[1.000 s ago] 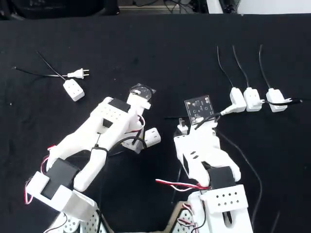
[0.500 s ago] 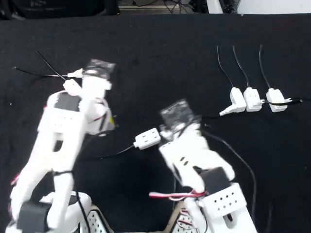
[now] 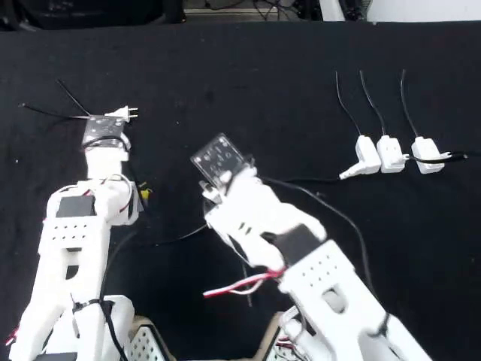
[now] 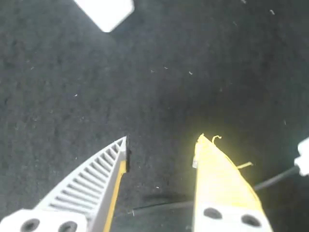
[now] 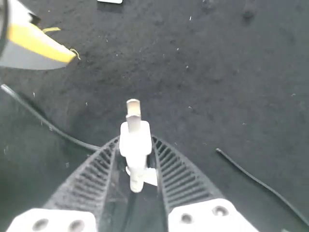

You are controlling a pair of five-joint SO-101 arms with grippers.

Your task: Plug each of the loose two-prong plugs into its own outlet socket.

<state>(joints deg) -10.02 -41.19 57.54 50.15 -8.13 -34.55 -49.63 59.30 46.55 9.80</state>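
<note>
My right gripper [image 5: 135, 140] is shut on a white two-prong plug [image 5: 133, 137] whose prongs point away from the fingers, low over the black cloth. In the high view the right arm [image 3: 259, 214] sits mid-table. My left gripper [image 4: 161, 145] stands open over bare cloth, with nothing between its fingers, and a white outlet socket [image 4: 104, 9] lies just ahead of it. The left arm [image 3: 90, 203] is at the table's left. A loose white plug [image 3: 120, 114] with its black cord lies beyond that arm. The left gripper's yellow finger [image 5: 34, 41] shows ahead of the held plug.
Three white outlet sockets [image 3: 391, 153] stand in a row at the right with thin black cords running to the far side. A black cord [image 3: 301, 183] trails from the right arm toward them. Another cord [image 4: 164, 205] lies under the left gripper.
The left arm has swung left and away to the far-left socket. The right arm has moved left with the plug and now covers the mid-table socket.
</note>
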